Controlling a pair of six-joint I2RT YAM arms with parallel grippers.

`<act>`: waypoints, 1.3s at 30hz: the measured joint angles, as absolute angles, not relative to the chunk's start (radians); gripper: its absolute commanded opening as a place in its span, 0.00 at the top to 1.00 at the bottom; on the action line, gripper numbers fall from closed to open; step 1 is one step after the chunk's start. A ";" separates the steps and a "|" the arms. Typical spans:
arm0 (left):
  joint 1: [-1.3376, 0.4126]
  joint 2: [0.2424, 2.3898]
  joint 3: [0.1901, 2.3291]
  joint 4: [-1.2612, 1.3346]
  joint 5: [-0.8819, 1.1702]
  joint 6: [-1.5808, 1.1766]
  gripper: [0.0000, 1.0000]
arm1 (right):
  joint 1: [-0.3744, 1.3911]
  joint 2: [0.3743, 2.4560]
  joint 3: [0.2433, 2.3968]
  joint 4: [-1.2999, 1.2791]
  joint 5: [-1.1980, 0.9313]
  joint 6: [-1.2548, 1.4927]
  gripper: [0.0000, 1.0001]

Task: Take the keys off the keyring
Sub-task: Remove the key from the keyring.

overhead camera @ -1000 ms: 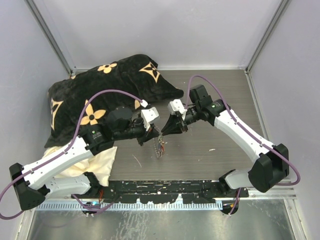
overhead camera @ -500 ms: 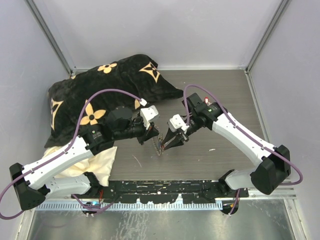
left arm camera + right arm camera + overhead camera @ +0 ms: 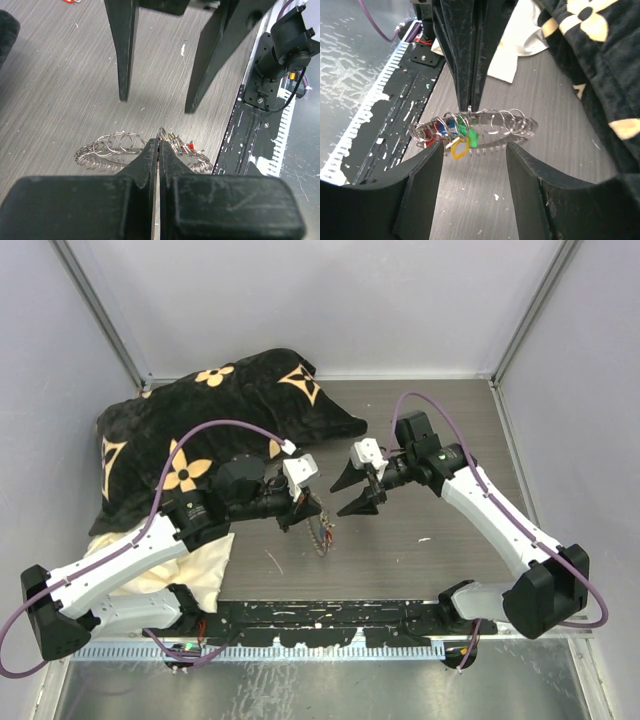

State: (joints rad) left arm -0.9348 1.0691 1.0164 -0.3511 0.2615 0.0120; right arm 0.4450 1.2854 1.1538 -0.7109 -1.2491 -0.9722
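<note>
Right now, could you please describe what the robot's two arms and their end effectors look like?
Both the left arm and right arm have white shell links with black joints and bases. A purple cable loops along each. The left end effector and right end effector are black, each with two long tapering pointed fingers and a white block at the wrist.

The worktop [image 3: 440, 440] is a dark grey wood-grain board filling the middle of the top view. A black cushion [image 3: 200, 420] with tan flower motifs lies across its upper left part. Below it, at the lower left, a cream cloth [image 3: 205, 565] spreads over the board's edge. The keyring [image 3: 320, 533] is near the centre; it hangs from the left gripper, above the surface. A small white speck [image 3: 425, 538] lies right of centre.
</note>
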 measured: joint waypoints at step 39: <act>-0.934 1.093 0.994 -0.308 0.199 -0.011 1.00 | 0.599 1.285 1.121 -0.902 -1.154 -1.207 0.57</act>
State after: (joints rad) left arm -0.9344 1.0931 0.9939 -0.3077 0.1989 -0.0113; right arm 0.5987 1.2854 1.1206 -0.9016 -1.1542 -1.2072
